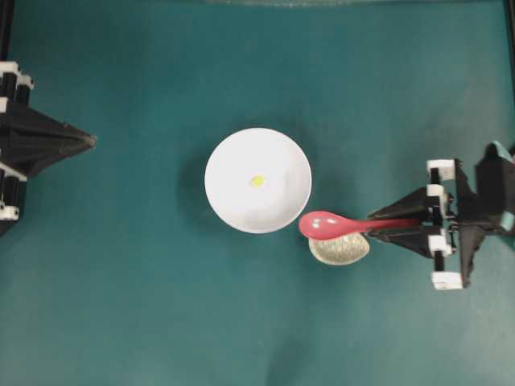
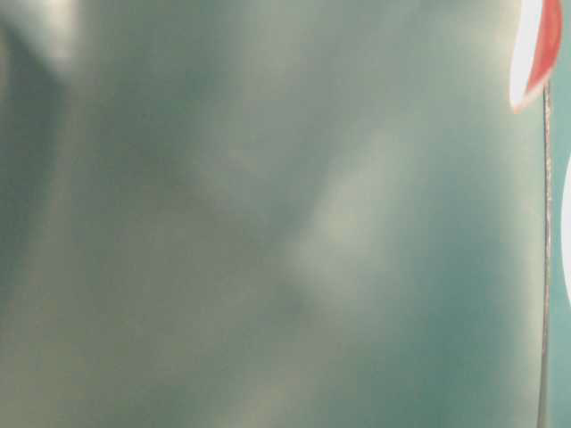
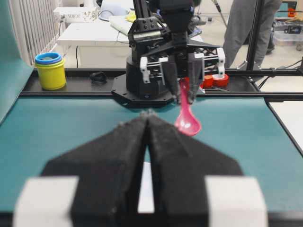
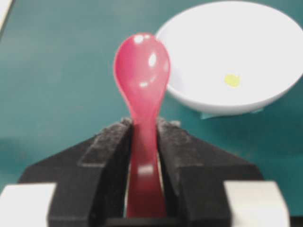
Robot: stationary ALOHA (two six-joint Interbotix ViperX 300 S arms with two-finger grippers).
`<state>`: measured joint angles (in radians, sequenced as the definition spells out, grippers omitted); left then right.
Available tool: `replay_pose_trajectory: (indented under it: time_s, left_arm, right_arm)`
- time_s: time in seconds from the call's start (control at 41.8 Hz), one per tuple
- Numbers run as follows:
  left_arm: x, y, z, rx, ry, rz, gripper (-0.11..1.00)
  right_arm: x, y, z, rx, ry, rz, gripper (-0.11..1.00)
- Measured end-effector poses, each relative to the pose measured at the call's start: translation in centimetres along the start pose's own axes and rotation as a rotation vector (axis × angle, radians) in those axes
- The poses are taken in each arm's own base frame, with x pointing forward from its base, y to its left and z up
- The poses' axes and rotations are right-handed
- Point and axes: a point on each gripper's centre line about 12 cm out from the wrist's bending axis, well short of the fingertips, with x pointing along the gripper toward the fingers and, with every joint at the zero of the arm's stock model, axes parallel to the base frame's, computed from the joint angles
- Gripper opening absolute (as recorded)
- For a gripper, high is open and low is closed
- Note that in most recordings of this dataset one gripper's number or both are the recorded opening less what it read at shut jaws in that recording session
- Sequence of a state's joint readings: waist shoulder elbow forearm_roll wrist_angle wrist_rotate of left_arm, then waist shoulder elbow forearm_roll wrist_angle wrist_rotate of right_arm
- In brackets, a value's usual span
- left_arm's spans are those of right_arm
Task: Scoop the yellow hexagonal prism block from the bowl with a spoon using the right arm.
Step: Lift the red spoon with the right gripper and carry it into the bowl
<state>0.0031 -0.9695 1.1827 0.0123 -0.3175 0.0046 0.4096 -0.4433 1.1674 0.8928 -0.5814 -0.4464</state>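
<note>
the spoon (image 1: 342, 224) is being held by its handle between the narrowed jaws of the right gripper (image 1: 402, 226), a grip that is being shown plainly in the right wrist view, where the pinkish-red handle is being pinched on both sides by the black pads (image 4: 168, 156). the scoop is being carried out ahead of the jaws, with the spoon's long axis being kept in line with the gripper and pointed across the table toward the other arm. in the overhead view the scoop is being seen over the small speckled dish (image 1: 342, 250) and just beside the rim of the bowl (image 1: 233, 201), not yet over it.

the yellow hexagonal prism block (image 1: 257, 182) is lying on the bowl's floor, near the middle. from the jaws it is lying ahead and off to one side of the spoon's line: in the right wrist view the block (image 4: 231, 80) is being seen to the right of the scoop (image 4: 142, 71), well apart from it. so a swing of the spoon's axis toward the bowl, then a dip over the near rim, is judged to be what the coming move is calling for.

the left gripper (image 1: 87, 141) is being kept well apart from the bowl, with its jaws pressed together at the tip. the right arm is clearly the nearer one to the block.
</note>
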Motion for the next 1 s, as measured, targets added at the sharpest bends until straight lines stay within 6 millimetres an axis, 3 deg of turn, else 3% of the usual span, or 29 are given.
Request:
replay_pose_trajectory:
  time_s: [0.263, 0.598, 0.741, 1.004]
  left_arm:
    - [0.4, 0.0, -0.2, -0.002, 0.0, 0.0, 0.0]
    - [0.7, 0.1, -0.4, 0.0, -0.005, 0.006, 0.0]
    - [0.8, 0.2, -0.5, 0.001, -0.006, 0.009, 0.0]
    - [0.8, 0.2, -0.5, 0.002, -0.003, 0.009, 0.0]
  right_arm:
    - [3.2, -2.9, 3.1, 0.088, 0.211, -0.01, 0.24]
    - [7.7, -6.1, 5.0, 0.166, 0.387, -0.014, 0.24]
    - [9.3, -6.7, 5.1, 0.185, 0.446, 0.001, 0.24]
    - [10.5, -6.8, 5.3, 0.225, 0.521, 0.031, 0.24]
